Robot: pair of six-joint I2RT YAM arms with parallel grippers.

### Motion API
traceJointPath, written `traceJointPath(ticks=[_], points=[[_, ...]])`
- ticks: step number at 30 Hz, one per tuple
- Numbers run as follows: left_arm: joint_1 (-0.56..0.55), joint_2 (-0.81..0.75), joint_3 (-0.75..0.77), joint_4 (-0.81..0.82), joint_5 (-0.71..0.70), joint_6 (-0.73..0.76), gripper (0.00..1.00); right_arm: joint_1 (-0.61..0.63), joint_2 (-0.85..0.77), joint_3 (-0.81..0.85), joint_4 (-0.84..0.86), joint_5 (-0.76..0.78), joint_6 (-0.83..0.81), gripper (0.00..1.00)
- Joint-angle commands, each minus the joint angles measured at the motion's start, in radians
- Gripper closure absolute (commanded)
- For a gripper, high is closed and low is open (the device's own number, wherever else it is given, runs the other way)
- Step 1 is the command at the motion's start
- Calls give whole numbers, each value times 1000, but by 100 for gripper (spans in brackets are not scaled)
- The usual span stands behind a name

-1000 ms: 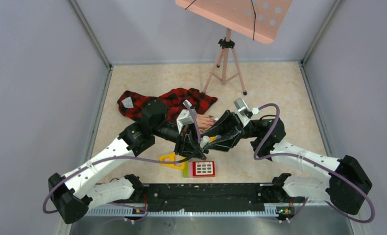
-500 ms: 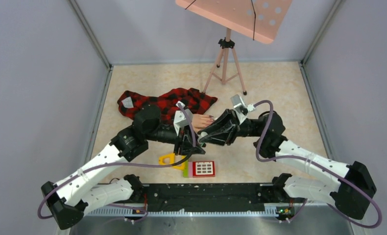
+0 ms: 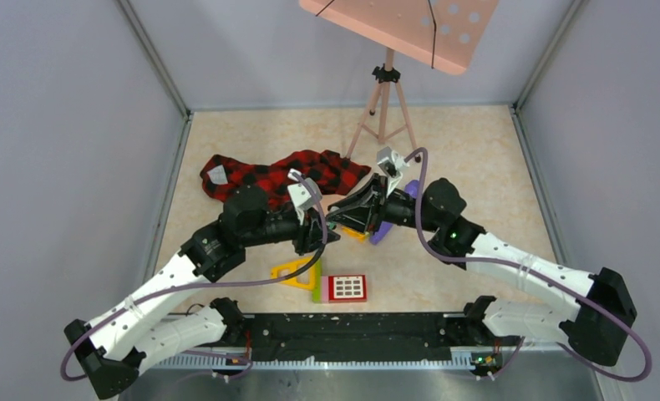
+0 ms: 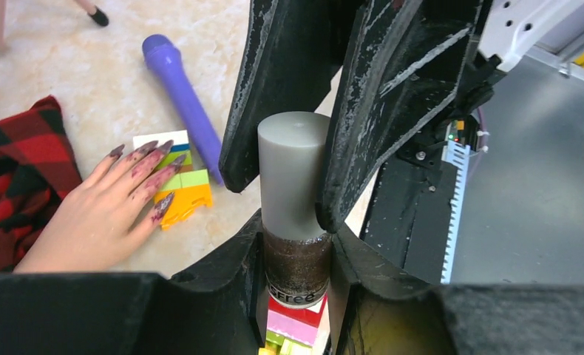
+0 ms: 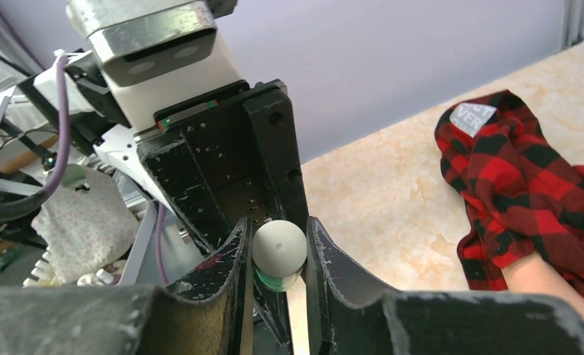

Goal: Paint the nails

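Note:
In the left wrist view a flesh-coloured mannequin hand [image 4: 82, 222] lies palm down on the table, its dark purplish nails [image 4: 145, 157] pointing right and its red-and-black plaid sleeve [image 4: 15, 170] behind it. My left gripper [image 4: 298, 231] is shut on the dark glittery body of a small polish bottle [image 4: 298, 262]. My right gripper [image 5: 277, 235] is shut on the bottle's grey cap [image 5: 279, 248], which also shows in the left wrist view as the grey cap [image 4: 293, 170]. In the top view the two grippers meet nose to nose [image 3: 333, 221] above the table, in front of the sleeve [image 3: 268, 175].
A purple pen-shaped toy [image 4: 185, 103] and yellow and green blocks [image 4: 182, 194] lie just past the nails. A yellow triangle [image 3: 293, 274] and a red keypad toy [image 3: 346, 287] sit nearer the bases. A pink tripod stand [image 3: 385, 100] stands at the back. Grey walls enclose three sides.
The right gripper has shut on the cap. Both grippers, joined on the bottle, have moved away from the bases toward the sleeve.

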Motion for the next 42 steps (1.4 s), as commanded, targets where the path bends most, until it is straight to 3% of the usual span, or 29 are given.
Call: traceJointPath(ticks=[1, 5, 7, 11, 12, 18, 22, 25, 26, 30, 34, 37, 42], points=[[9, -8, 18, 138, -110, 18, 100, 40, 42, 18, -129, 52, 12, 100], [8, -10, 21, 136, -122, 17, 97, 40, 14, 17, -150, 104, -3, 100], [9, -15, 20, 137, -146, 12, 75, 41, -14, 12, -168, 151, -21, 100], [9, -25, 17, 142, -157, 1, 12, 41, -86, 4, -242, 279, -57, 100], [9, -27, 17, 145, -145, 1, 5, 41, -101, 1, -259, 321, -64, 100], [9, -40, 28, 127, -148, 1, 1, 41, -177, -5, -372, 516, -118, 100], [25, -64, 50, 64, -322, -42, 1, 40, -197, -4, -432, 645, -176, 100], [109, -80, 58, -7, -374, -62, 1, 41, -151, -5, -457, 849, -233, 100], [182, -83, 49, -26, -380, -72, 1, 41, -126, 0, -464, 914, -245, 100], [341, -111, -30, -64, -441, -103, 1, 36, -10, 10, -416, 1079, -287, 100], [400, -143, -60, -102, -459, -108, 1, -43, 103, 19, -352, 1052, -288, 100], [404, -165, -71, -113, -540, -89, 1, -126, 173, -3, -268, 1042, -286, 100], [404, -169, -78, -112, -544, -78, 1, -221, 307, -7, -134, 1044, -310, 100]])
